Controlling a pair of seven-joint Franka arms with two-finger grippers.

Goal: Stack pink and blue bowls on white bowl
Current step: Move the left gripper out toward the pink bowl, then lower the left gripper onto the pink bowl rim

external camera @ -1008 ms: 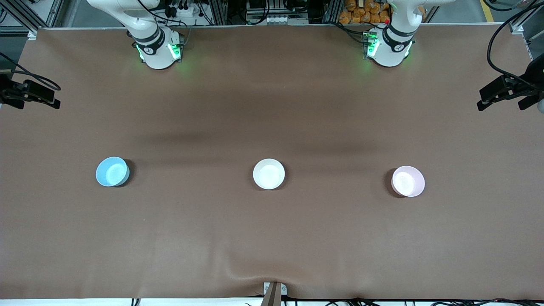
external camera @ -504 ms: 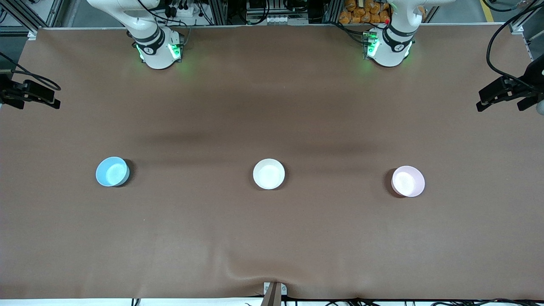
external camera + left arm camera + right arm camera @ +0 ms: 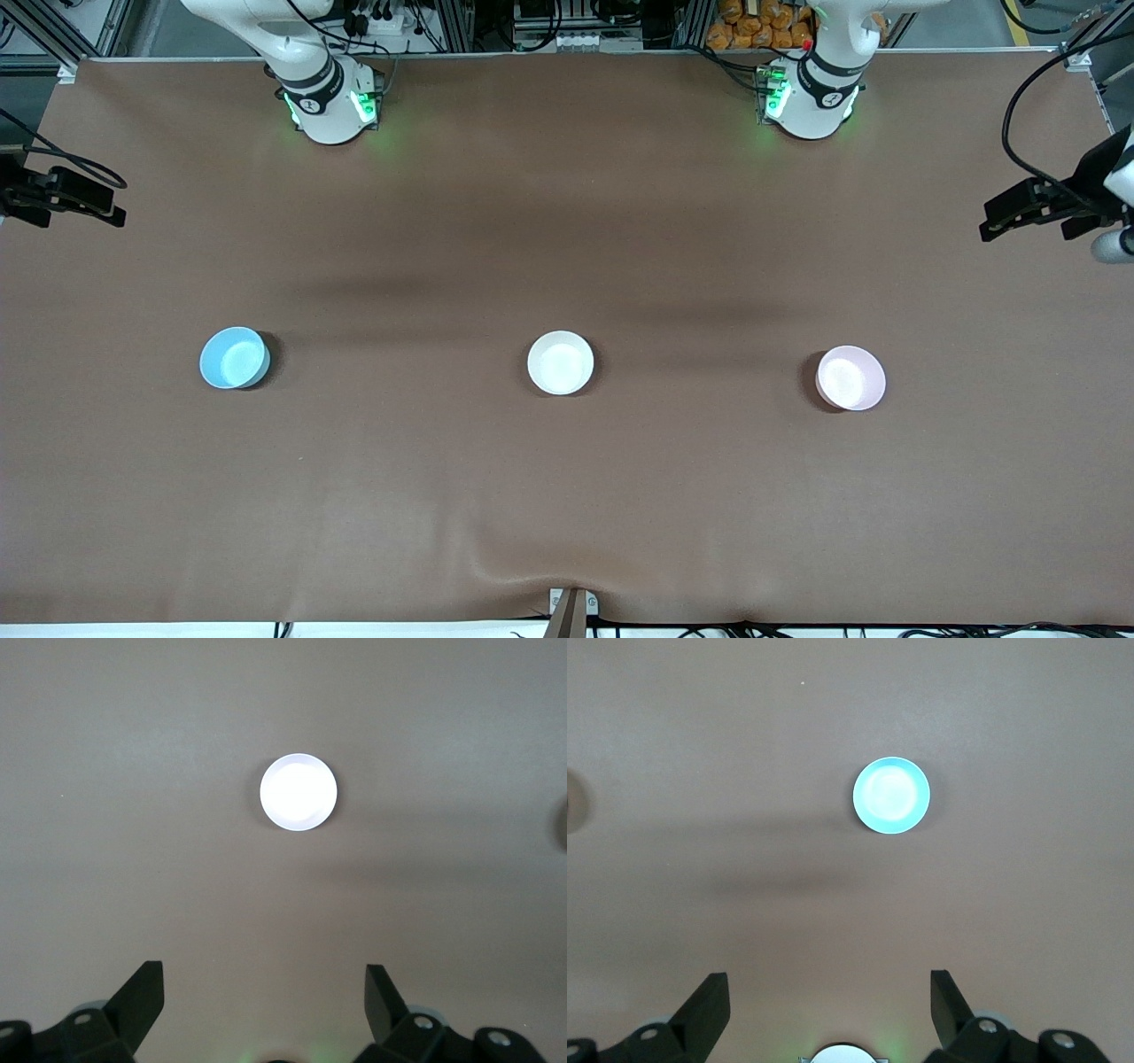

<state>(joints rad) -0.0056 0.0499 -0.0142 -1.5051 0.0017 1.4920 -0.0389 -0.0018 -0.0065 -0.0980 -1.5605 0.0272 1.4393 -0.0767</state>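
Note:
Three small bowls stand in a row across the table. The white bowl (image 3: 560, 362) is in the middle. The light blue bowl (image 3: 234, 357) is toward the right arm's end and also shows in the right wrist view (image 3: 891, 796). The pale pink bowl (image 3: 850, 378) is toward the left arm's end; it looks almost white in the left wrist view (image 3: 299, 792). My left gripper (image 3: 1023, 226) hangs open and empty high over the table's edge at its own end, wide open in its wrist view (image 3: 264, 979). My right gripper (image 3: 84, 217) hangs open and empty over its end (image 3: 829, 983).
The brown table cover (image 3: 567, 496) has a small wrinkle at the middle of the edge nearest the front camera. A metal bracket (image 3: 571, 607) sits at that edge. The two arm bases (image 3: 330, 102) (image 3: 811, 97) stand along the farthest edge.
My left gripper has shifted slightly toward the middle of the table. The right gripper and the three bowls have not moved.

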